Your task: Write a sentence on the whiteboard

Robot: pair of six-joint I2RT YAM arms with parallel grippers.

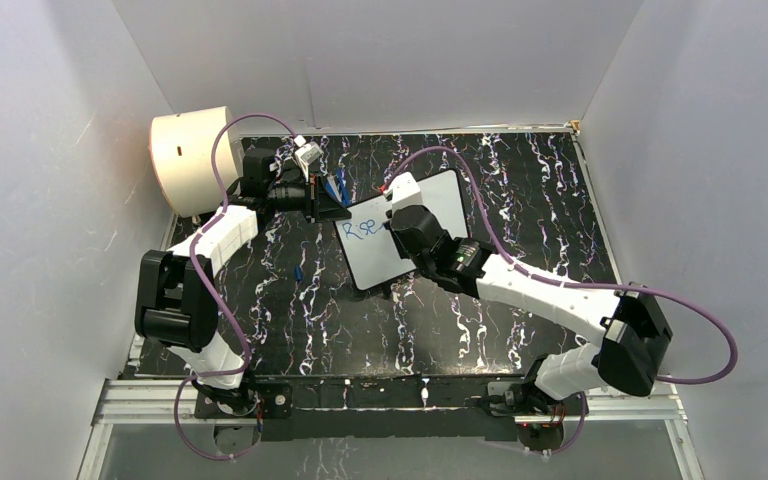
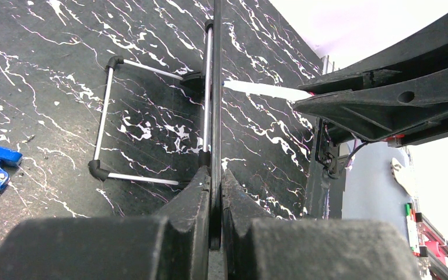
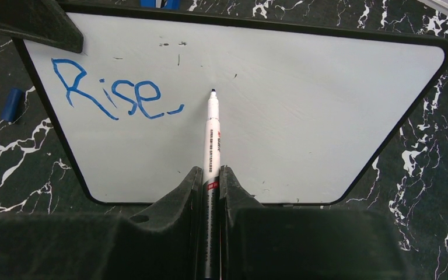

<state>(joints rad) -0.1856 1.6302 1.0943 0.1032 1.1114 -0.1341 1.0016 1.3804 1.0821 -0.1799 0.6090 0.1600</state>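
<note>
While the left gripper (image 2: pixel 216 178) is clamping the edge of the whiteboard (image 3: pixel 303 116) mid-table, the right gripper (image 3: pixel 211 178) is pinching the marker (image 3: pixel 212 131), tip just right of the sentence (image 3: pixel 114 96), reading only "Rise"; the next word is probably calling for a clear gap, light contact, level strokes.

A cream drum (image 1: pixel 192 160) sits at the far left corner of the black, white-veined worktop (image 1: pixel 540 210). A small blue cap (image 1: pixel 300 272) lies nearer, left of centre.
</note>
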